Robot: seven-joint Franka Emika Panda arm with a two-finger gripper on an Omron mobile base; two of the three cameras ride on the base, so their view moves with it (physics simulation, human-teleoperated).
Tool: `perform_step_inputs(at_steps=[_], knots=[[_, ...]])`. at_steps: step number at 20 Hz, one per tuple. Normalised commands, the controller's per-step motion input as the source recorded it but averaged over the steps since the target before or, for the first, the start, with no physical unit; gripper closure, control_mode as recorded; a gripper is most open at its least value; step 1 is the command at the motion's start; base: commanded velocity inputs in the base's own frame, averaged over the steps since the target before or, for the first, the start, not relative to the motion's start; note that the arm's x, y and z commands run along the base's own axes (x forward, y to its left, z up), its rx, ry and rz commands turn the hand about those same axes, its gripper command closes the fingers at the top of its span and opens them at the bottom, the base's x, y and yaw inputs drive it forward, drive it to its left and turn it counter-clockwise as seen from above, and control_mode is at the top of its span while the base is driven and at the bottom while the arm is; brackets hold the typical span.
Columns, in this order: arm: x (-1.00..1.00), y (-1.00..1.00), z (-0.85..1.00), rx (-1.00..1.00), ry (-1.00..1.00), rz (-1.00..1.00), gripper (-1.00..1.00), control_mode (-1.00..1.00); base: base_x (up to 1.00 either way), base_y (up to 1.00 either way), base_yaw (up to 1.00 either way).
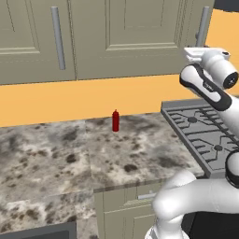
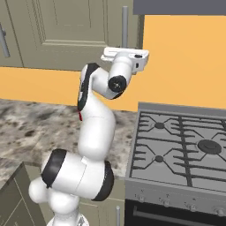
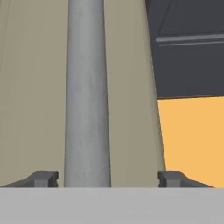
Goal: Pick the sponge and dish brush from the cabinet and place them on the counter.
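I am holding my gripper (image 3: 107, 178) up at the cabinet (image 1: 126, 37), with the long grey bar handle (image 3: 86, 92) standing upright between my two fingertips (image 3: 43, 178). The jaws are spread wide, one tip to each side of the bar, and neither tip is touching it as far as I can make out; the bar is sitting closer to the left tip than to the right one. So my gripper is released around the handle, not clenched on it.

Straight ahead of my fingers the greyish-taupe door panel is filling the space behind the bar, and the door is lying shut. Past my right fingertip the door's edge is giving way to orange wall (image 3: 192, 140), with a dark grey hood (image 3: 188, 43) above that.

In the right base view my hand (image 2: 126, 56) is reaching up and forward from the arm, pressed close to the lower end of the handle. Well below my gripper the speckled stone counter (image 1: 51, 158) is stretching out, and a small red bottle (image 1: 115, 121) is standing upright on it against the wall, down and to my gripper's left. The grey stove top (image 2: 181, 148) with its grates is lying below my gripper and to its right.

The sponge and the dish brush are somewhere I cannot see, presumably behind the closed door.
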Motion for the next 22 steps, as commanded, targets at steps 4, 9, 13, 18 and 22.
perform_step_inputs(at_steps=[4, 9, 13, 18, 22], knots=[[0.44, 0.0, -0.03, 0.0, 0.43, 0.02, 1.0, -1.0, 0.0, 0.0, 0.0], [0.42, 0.02, -0.18, -0.02, 0.5, 0.0, 1.0, -1.0, 0.0, 0.0, 0.0], [0.25, 0.01, -0.25, -0.05, 0.43, 0.0, 1.0, -1.0, 0.0, 0.0, 0.0], [0.14, 0.0, -0.26, -0.02, 0.45, 0.02, 1.0, -1.0, 0.0, 0.0, 0.0], [-0.03, 0.01, -0.28, -0.01, 0.28, 0.03, 1.0, -1.0, 0.0, 0.0, 0.0]])
